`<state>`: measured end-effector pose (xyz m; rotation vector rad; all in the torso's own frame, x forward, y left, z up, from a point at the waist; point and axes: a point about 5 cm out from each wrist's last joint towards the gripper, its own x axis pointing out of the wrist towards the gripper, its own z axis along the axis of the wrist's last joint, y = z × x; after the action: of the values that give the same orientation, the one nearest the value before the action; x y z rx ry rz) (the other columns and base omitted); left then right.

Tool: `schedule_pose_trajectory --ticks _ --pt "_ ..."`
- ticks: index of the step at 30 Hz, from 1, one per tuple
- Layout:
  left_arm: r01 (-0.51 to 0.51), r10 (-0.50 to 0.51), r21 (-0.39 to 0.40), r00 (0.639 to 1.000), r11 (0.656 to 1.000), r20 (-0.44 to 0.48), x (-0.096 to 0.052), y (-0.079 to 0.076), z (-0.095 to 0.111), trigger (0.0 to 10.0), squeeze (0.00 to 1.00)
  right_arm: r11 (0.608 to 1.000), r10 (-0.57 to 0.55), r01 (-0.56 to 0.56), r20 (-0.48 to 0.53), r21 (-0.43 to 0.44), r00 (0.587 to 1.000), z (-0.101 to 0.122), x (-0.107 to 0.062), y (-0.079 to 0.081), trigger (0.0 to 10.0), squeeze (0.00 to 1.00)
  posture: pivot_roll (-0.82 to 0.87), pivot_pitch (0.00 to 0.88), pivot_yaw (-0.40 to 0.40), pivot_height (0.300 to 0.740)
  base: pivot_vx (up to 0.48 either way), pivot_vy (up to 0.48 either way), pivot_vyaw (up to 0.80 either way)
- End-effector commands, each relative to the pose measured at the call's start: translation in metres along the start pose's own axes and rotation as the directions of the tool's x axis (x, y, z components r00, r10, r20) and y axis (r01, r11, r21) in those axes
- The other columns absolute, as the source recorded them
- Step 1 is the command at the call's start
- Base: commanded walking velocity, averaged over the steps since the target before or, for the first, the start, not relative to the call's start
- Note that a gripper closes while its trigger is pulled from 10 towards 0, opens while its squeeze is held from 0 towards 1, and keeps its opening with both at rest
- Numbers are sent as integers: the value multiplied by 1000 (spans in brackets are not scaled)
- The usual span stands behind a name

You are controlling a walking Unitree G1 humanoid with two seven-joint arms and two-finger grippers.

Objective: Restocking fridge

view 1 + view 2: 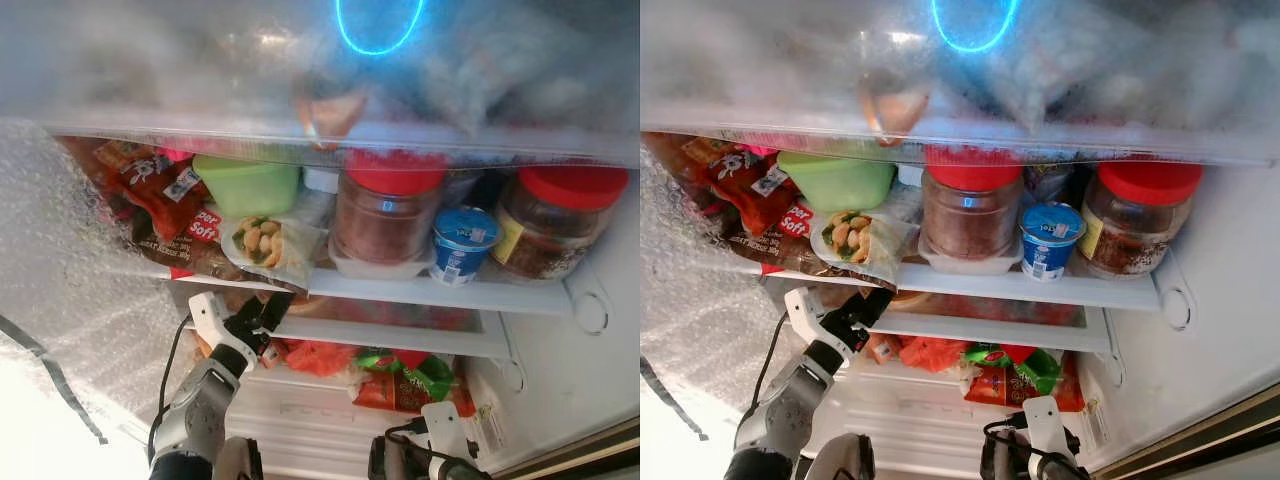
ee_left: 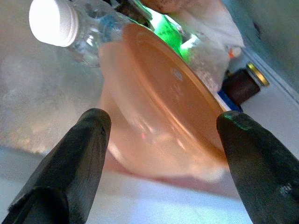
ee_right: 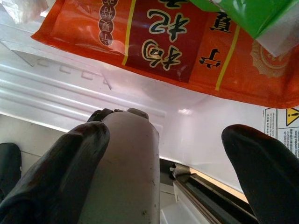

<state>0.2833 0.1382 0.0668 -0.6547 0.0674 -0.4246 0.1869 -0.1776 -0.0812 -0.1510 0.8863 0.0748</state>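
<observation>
Frost blurs your top shelf; left tool gapes wide facing the tilted pink bowl, right tool wide too

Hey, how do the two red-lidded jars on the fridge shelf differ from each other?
The middle jar stands in a clear tray beside the green container; the right jar stands at the shelf's right end. The middle jar shows plain reddish-brown contents; the right jar bears a yellowish label and looks darker. The blue yogurt cup stands between them. Both are clear, upright and red-lidded.
</observation>
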Motion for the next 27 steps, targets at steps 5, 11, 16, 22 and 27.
schedule_pose_trajectory --ticks 5,11,16,22,27 --pt "36 -37 30 999 999 4 -5 -9 7 10000 0 1000 24 -23 -112 15 993 -28 -6 7 10000 0 -1 84 -1 622 0 0 0" --pt "79 -77 108 997 991 -22 -8 -19 7 10000 0 1000 20 -18 -101 18 995 -26 -5 7 10000 0 -3 84 -1 622 0 0 0" --pt "91 -81 208 995 974 -55 -11 -23 9 10000 0 1000 17 -15 -98 22 995 -25 -5 7 10000 0 -5 85 4 622 0 0 0" --pt "61 -38 294 996 954 -83 -25 -20 3 10000 0 1000 17 -14 -97 26 995 -25 -5 7 10000 0 -8 86 5 622 0 0 0" --pt "16 19 453 997 891 -74 -33 -22 1 10000 0 1000 17 -15 -95 22 995 -24 -5 7 10000 0 -3 87 2 622 0 0 0"
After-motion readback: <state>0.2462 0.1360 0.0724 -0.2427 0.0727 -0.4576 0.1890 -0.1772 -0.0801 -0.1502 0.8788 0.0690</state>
